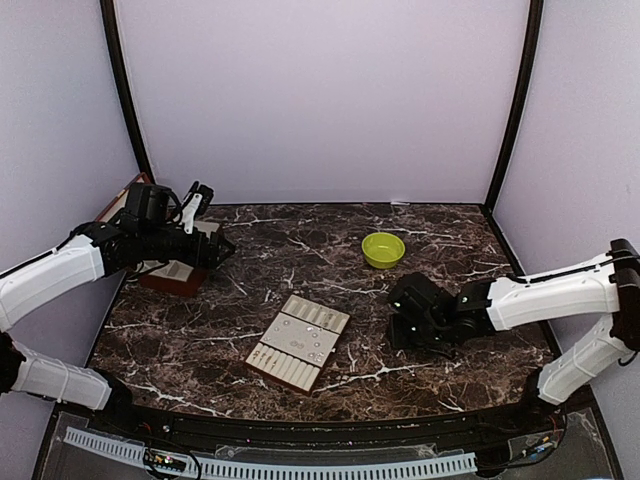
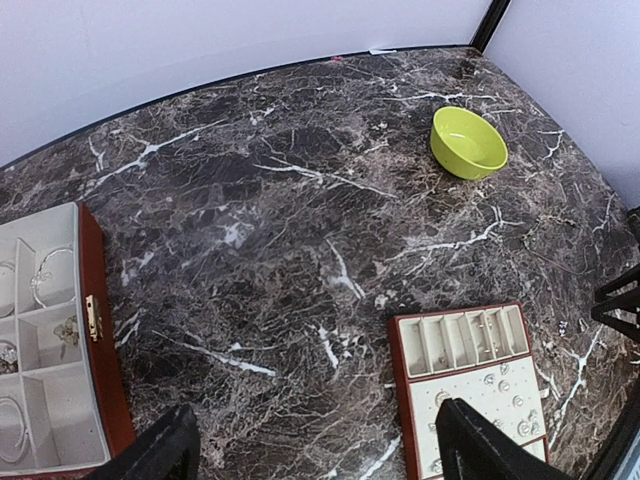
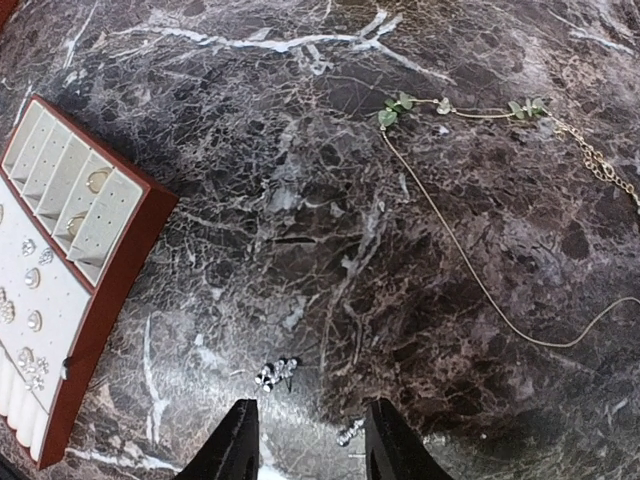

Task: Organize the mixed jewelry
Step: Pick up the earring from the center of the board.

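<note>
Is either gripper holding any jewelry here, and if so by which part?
Nothing is held. The left gripper is open and empty. The right gripper is also open, poised near a small jewelry piece that lies loose.

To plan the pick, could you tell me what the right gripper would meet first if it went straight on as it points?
Probably the small black-and-white jewelry piece on the table, just ahead of the right gripper; depth is unclear.
</note>
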`<state>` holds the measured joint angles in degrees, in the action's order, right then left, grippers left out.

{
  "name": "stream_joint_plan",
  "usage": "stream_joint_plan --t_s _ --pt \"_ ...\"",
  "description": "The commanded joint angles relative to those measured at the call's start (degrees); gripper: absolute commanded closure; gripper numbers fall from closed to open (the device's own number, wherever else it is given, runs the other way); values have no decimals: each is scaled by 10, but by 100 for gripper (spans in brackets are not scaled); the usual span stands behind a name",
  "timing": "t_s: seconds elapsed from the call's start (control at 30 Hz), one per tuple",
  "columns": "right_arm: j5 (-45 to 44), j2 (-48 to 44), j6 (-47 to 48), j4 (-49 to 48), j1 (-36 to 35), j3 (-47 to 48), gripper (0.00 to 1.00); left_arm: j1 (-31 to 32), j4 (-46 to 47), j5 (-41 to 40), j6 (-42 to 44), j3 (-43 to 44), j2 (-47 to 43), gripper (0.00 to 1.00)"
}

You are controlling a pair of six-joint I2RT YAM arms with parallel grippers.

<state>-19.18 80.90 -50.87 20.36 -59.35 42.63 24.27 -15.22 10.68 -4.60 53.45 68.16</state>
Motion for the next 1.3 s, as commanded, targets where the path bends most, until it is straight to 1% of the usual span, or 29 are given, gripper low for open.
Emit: stream_joint_plan --t_s 0.0,0.2,0.5,0.97,1.27 --pt "1 54 21 -30 16 38 63 -2 1 -13 21 -6 -21 16" --pt "20 110 33 -39 24 61 64 -2 -2 -8 21 -6 -18 16" --pt "39 149 47 -38 21 75 69 -2 -5 -5 21 -5 -12 16" --pt "21 157 30 -14 12 71 79 -2 -6 -1 21 -3 -5 16" --pt "-2 159 14 22 -10 86 81 -2 -7 0 20 -3 -5 16"
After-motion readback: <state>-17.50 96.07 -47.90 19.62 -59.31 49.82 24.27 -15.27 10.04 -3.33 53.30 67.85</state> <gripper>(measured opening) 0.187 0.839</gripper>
